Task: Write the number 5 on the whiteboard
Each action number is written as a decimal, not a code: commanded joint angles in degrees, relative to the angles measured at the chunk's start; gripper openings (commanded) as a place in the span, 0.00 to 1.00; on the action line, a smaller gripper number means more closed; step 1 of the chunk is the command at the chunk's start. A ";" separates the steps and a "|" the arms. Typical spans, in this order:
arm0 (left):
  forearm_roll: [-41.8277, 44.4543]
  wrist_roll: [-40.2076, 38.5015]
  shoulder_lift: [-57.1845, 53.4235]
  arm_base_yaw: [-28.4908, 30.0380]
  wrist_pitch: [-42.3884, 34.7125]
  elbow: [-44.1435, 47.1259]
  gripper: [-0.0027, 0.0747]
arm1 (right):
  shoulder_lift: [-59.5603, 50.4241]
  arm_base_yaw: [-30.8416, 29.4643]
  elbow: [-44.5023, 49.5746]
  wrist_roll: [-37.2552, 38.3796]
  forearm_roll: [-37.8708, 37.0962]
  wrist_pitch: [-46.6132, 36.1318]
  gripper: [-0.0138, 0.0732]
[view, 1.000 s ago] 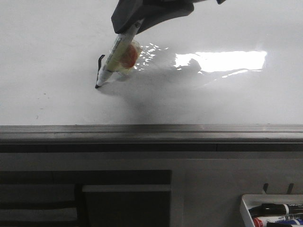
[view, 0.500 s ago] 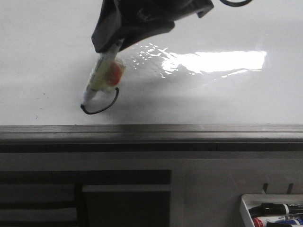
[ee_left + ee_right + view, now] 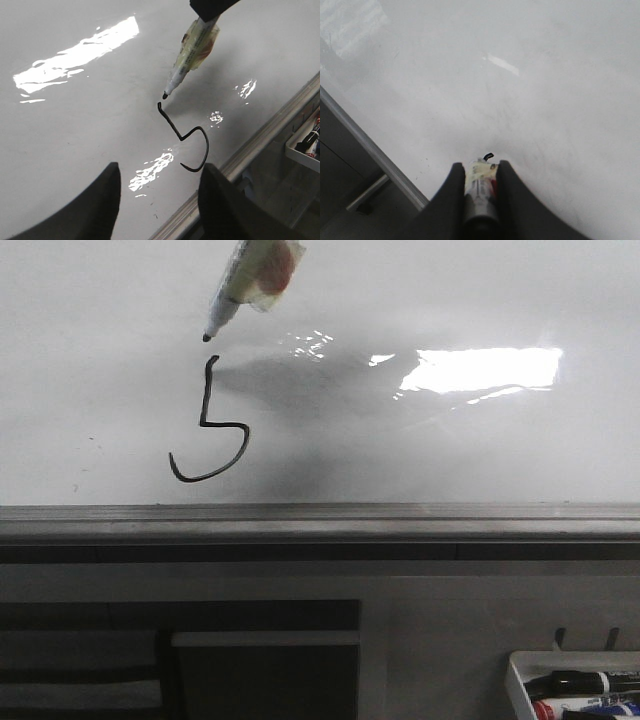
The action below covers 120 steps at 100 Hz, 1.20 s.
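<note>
Marker [image 3: 250, 280] lifted off whiteboard [image 3: 450, 450] | right gripper [image 3: 481, 175] clamps it | "5" [image 3: 210, 425] lacks top bar | label seemingly unreadable

One whiteboard [image 3: 110, 310], one drawn 5 [image 3: 209, 425], one held marker [image 3: 245, 285], one grey ledge [image 3: 320, 523], one tray [image 3: 520, 680] at the near right corner, four markers [image 3: 585, 682] partly visible inside, two grippers [image 3: 160, 200] [image 3: 480, 192].

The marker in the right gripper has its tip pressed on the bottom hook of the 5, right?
Not quite. The marker in the right gripper has its tip just above the top of the number 5, apparently lifted off the whiteboard. The front view shows this.
</note>
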 commanded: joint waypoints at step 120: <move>0.61 -0.62 4.80 0.19 -16.66 -1.72 0.45 | -3.69 3.81 -1.99 -0.54 -4.12 -0.52 0.09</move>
